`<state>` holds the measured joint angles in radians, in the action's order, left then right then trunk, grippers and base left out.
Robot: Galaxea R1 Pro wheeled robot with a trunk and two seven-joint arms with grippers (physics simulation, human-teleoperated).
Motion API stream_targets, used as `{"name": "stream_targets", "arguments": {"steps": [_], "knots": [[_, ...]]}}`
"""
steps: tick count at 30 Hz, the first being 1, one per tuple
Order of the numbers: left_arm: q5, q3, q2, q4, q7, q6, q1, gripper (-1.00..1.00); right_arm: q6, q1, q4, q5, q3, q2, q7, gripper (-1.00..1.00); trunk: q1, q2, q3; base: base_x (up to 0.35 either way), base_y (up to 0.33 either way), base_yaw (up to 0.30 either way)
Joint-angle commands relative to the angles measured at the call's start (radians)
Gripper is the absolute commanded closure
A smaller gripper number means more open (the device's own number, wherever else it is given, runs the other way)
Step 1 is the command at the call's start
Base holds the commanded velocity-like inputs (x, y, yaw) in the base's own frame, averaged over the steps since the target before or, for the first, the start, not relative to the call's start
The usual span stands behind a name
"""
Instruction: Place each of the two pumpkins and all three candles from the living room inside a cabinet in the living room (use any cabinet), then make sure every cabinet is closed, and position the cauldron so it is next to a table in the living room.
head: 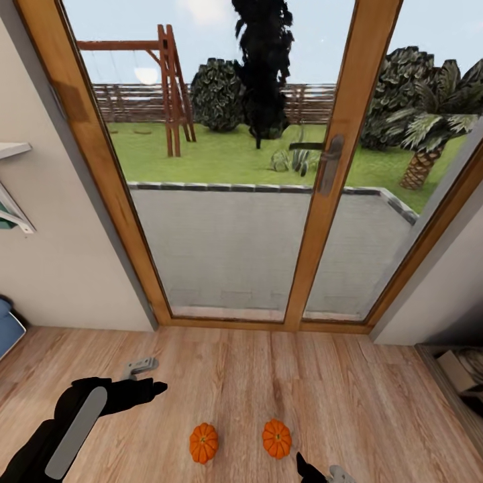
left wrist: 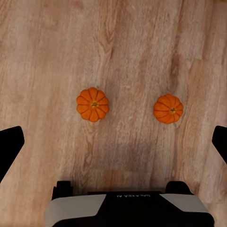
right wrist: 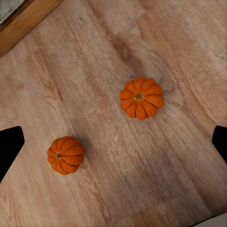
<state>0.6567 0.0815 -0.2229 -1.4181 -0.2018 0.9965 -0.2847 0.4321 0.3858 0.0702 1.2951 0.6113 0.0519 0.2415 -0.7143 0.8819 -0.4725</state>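
Note:
Two small orange ribbed pumpkins lie side by side on the wooden floor just in front of me, the left pumpkin (head: 203, 443) (left wrist: 92, 104) and the right pumpkin (head: 276, 438) (left wrist: 168, 109). The right wrist view shows both from above, one pumpkin (right wrist: 141, 98) and the other pumpkin (right wrist: 65, 155). My left gripper (head: 149, 377) (left wrist: 113, 142) hovers open above the floor, left of and beyond the left pumpkin. At the picture's lower edge my right gripper (head: 320, 471) (right wrist: 113, 146) hangs open just right of the right pumpkin. Neither gripper holds anything. Candles, cabinet, cauldron and table are out of view.
A glass patio door in a wooden frame (head: 320, 201) with a grey handle (head: 330, 164) stands straight ahead, over a garden. A beige wall (head: 60, 268) with a shelf (head: 12, 149) is at left. A dark open unit (head: 459, 376) sits at right. My own base (left wrist: 127, 208) lies below the left wrist.

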Motion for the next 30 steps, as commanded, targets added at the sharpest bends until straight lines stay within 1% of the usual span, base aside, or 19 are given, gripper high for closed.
{"name": "stream_targets", "arguments": {"steps": [1,23,24,27,30], "knots": [[0.011,0.003,-0.001,-0.001,-0.011,0.002,-0.001,-1.0,0.004,0.001,-0.002,0.011,0.004,0.001,0.008,-1.0,-0.004,0.008,-0.004,0.0,0.0,0.0],[0.007,0.009,0.006,-0.001,-0.011,0.002,-0.001,-1.0,0.005,0.001,-0.003,0.01,0.005,0.003,0.007,-1.0,-0.088,0.162,-0.073,0.0,0.0,0.0],[0.007,0.012,0.006,-0.001,-0.01,0.002,-0.001,-1.0,0.005,0.001,-0.003,0.01,0.005,0.003,0.008,-1.0,-0.092,0.169,-0.076,0.0,0.0,0.0],[0.007,0.039,0.006,-0.001,-0.011,0.002,-0.001,-1.0,0.005,0.001,-0.003,0.01,0.005,0.003,0.008,-1.0,-0.104,0.19,-0.086,0.0,0.0,0.0],[0.008,0.053,0.009,-0.001,-0.011,0.001,-0.001,-1.0,0.005,0.001,-0.003,0.01,0.005,0.003,0.008,-1.0,-0.115,0.211,-0.095,0.0,0.0,0.0]]}}
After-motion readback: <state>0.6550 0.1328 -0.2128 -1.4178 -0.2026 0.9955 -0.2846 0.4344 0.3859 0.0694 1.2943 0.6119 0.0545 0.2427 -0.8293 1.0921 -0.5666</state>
